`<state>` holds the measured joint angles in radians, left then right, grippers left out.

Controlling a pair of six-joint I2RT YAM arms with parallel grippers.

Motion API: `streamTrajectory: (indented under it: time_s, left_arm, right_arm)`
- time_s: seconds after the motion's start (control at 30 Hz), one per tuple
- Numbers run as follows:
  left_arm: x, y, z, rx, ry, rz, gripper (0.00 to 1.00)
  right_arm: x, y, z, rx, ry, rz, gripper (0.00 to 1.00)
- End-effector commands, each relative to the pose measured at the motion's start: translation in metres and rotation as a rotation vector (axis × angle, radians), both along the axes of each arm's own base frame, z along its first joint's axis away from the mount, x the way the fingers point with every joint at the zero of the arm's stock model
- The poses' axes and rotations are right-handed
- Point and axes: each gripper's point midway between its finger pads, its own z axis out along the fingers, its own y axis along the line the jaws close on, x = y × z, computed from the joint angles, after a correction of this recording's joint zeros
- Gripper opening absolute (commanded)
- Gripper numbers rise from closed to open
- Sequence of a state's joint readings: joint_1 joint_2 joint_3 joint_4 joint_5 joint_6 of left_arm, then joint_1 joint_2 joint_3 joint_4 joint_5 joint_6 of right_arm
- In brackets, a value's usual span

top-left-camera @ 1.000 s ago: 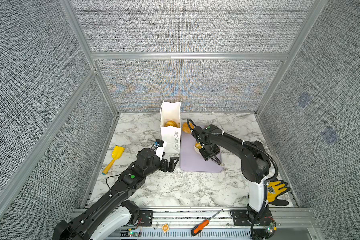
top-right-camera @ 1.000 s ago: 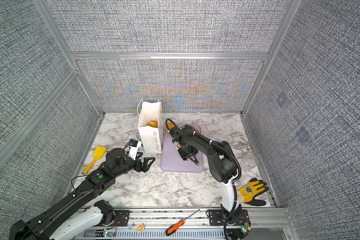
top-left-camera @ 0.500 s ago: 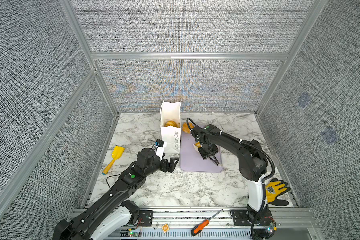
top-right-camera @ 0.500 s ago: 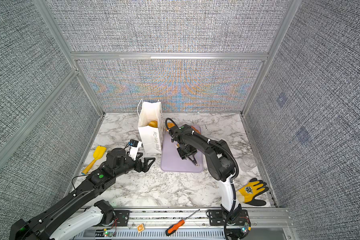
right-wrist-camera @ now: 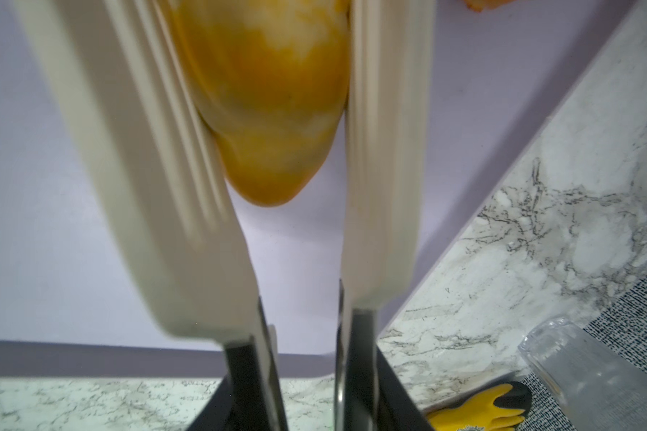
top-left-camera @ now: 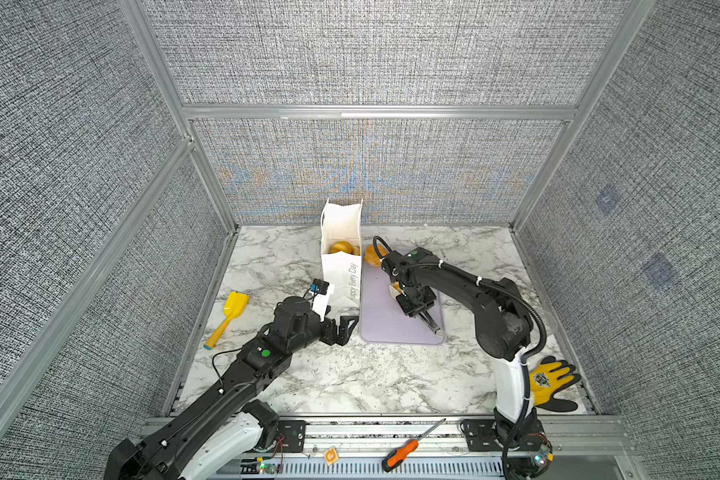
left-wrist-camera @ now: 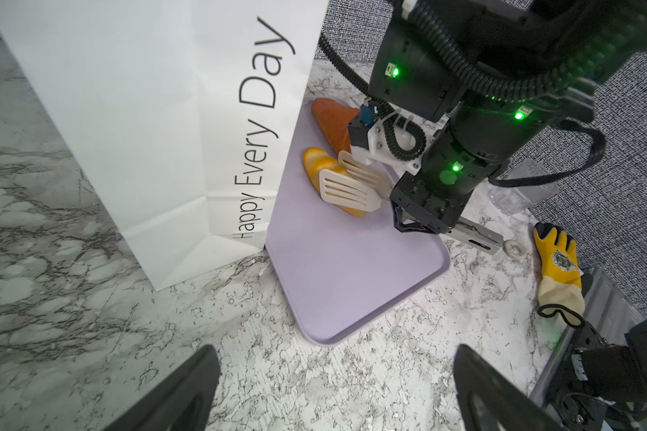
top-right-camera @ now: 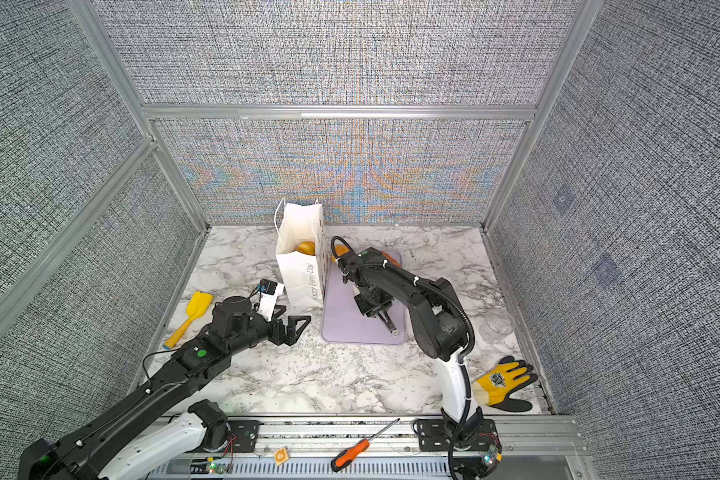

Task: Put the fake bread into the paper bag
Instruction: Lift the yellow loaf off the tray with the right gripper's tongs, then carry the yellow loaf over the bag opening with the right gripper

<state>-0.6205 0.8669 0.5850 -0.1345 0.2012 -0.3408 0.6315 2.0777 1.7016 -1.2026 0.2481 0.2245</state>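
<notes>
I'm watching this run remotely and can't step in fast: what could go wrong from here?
1. The tongs pinch the glossy yellow croissant only by its sides; it may slip out when lifted off the lilac tray.
2. The paper bag stands tall and unheld, the left gripper open near its base; a bump from the tongs at its rim might tip it.

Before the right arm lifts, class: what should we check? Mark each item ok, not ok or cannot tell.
1. The tongs have a paddle on each side of the golden pastry: ok.
2. The right gripper is shut on the tongs: ok.
3. The pastry is off the lilac tray: cannot tell.
4. The paper bag stands upright with its mouth open: ok.
5. The left gripper is open and apart from the bag: ok.
</notes>
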Motion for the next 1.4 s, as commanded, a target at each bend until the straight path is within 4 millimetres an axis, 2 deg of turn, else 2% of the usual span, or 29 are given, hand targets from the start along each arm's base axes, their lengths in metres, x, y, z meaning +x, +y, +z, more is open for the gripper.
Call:
streamTrajectory:
  time_s: [0.0, 0.3, 0.53, 0.97, 1.37]
  left_arm:
    - [0.003, 0.002, 0.008, -0.001, -0.023, 0.015, 0.99]
    - [0.006, 0.009, 0.019, 0.021, -0.059, 0.045, 0.99]
    - [0.009, 0.011, 0.030, 0.032, -0.085, 0.055, 0.99]
    - [0.017, 0.009, 0.048, 0.061, -0.107, 0.056, 0.99]
    - [0.023, 0.020, 0.071, 0.104, -0.142, 0.113, 0.99]
  right_arm:
    - [-0.003, -0.004, 0.011, -0.002, 0.001, 0.004, 0.39]
    - [-0.004, 0.008, 0.041, 0.141, -0.072, -0.009, 0.37]
    - [-0.012, 0.014, 0.074, 0.249, -0.143, -0.011, 0.37]
    - [-0.031, 0.029, 0.131, 0.395, -0.273, 0.041, 0.36]
    - [-0.052, 0.039, 0.181, 0.506, -0.369, 0.098, 0.36]
